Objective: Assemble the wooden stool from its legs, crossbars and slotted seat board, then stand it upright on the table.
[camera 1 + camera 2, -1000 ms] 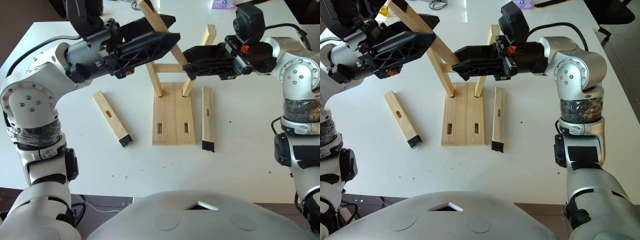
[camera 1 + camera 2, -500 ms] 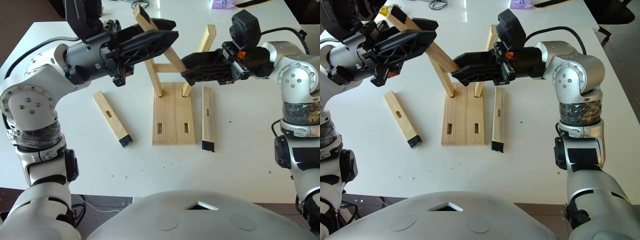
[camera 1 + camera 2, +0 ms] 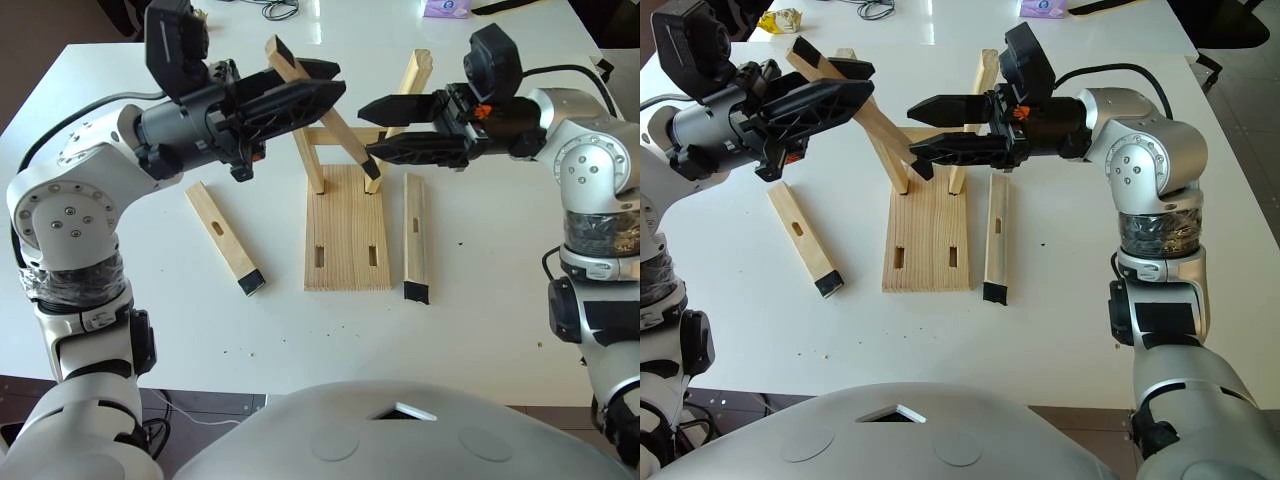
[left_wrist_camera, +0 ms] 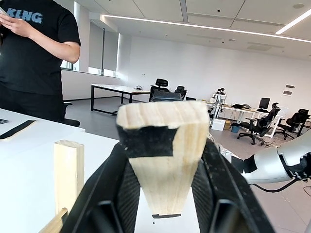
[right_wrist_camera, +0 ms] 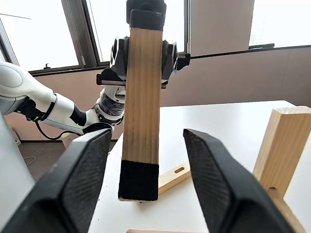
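Note:
The slotted seat board point(image 3: 347, 240) lies flat mid-table. Two legs stand tilted in its far slots, the right one point(image 3: 412, 75) in plain sight, joined by a crossbar point(image 3: 335, 136). My left gripper point(image 3: 335, 78) is shut on another crossbar with black-taped ends, held slanting above the board. Its lower black tip point(image 5: 138, 180) sits between the spread fingers point(image 5: 87, 184) of my open right gripper point(image 3: 368, 128), which does not touch it. Two loose legs lie flat: one left of the board point(image 3: 225, 238), one right of it point(image 3: 414, 235).
A purple packet point(image 3: 447, 8) and cables point(image 3: 280, 8) lie at the table's far edge, with a yellow item point(image 3: 785, 17) at the far left corner. Bare white tabletop point(image 3: 480, 300) stretches in front of and beside the board.
My right gripper has opened its fingers around the held crossbar's lower end. The left gripper has barely moved and holds the crossbar at about the same slant.

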You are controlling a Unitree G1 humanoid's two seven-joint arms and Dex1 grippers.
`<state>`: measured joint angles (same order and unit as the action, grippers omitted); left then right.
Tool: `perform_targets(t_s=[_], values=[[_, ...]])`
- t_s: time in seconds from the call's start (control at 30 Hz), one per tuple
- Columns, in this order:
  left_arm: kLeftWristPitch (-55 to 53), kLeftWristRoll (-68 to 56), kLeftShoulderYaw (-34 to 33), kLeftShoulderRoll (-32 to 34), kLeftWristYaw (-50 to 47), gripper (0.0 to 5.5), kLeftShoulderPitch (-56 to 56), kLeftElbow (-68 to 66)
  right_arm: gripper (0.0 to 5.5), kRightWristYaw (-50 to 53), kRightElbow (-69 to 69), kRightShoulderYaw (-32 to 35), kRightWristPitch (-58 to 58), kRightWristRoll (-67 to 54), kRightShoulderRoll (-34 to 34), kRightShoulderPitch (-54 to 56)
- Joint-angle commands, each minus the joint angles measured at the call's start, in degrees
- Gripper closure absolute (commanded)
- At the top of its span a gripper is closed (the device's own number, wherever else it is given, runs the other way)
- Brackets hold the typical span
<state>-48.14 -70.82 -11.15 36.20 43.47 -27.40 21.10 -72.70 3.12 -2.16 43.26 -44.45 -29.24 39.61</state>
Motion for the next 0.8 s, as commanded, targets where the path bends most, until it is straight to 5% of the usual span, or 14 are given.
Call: perform_targets(t_s=[0.03,0.37,0.8], values=[[2.3,6.4,-0.6,3.5,3.4,4.19,5.6,-0.7,2.04,3.2,-0.4,3.2,-2.5,0.7,0.1,-1.1],[25.4,36.3,3.3,12.1,17.9,4.19,16.7,-21.8,1.7,13.1,10.4,6.4,-6.3,0.3,2.3,-12.8],[38.8,41.6,-3.9,17.3,30.1,4.19,18.4,-33.1,1.7,15.1,10.4,6.6,-8.6,1.8,0.9,-15.1]])
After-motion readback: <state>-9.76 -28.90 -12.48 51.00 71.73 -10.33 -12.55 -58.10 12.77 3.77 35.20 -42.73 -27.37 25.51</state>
